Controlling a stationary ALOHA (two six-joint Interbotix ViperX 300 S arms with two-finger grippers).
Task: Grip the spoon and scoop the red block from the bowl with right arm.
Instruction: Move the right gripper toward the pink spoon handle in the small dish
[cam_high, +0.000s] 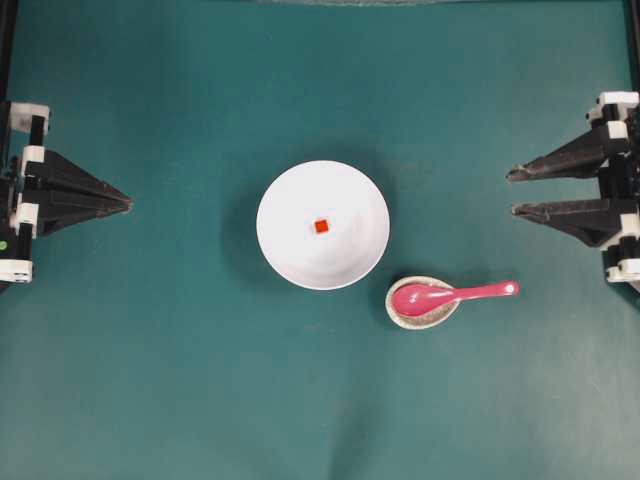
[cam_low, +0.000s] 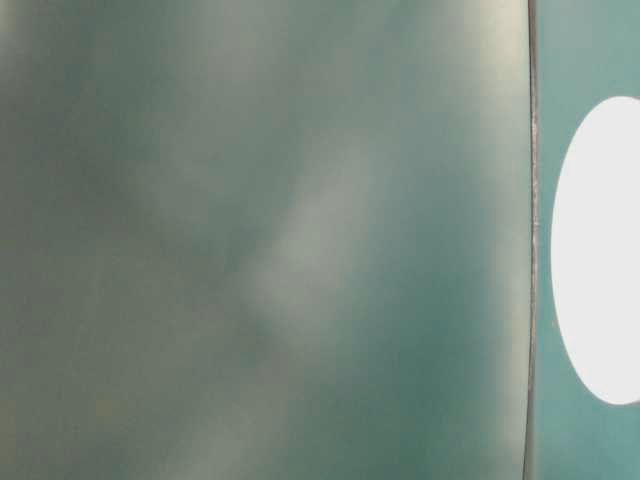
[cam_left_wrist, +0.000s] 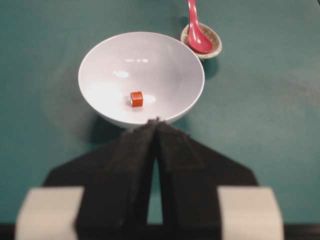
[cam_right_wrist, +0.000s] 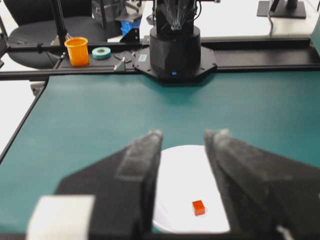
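Teal mat table (cam_high: 150, 380). Centre of overhead: white bowl (cam_high: 322, 225) holding red block (cam_high: 321, 226); spoon (cam_high: 450, 295) lower right in speckled dish (cam_high: 422, 303). Right gripper (cam_high: 511, 191) jaws apart, empty; left gripper (cam_high: 128, 204) together. Only right wrist view shows orange cup (cam_right_wrist: 77, 51), tape roll (cam_right_wrist: 101, 52), upper left.

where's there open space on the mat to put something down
Bare mat lies between the left gripper and the bowl, and along the whole near and far edges. It is crowded only where the spoon rests in the speckled dish beside the bowl.
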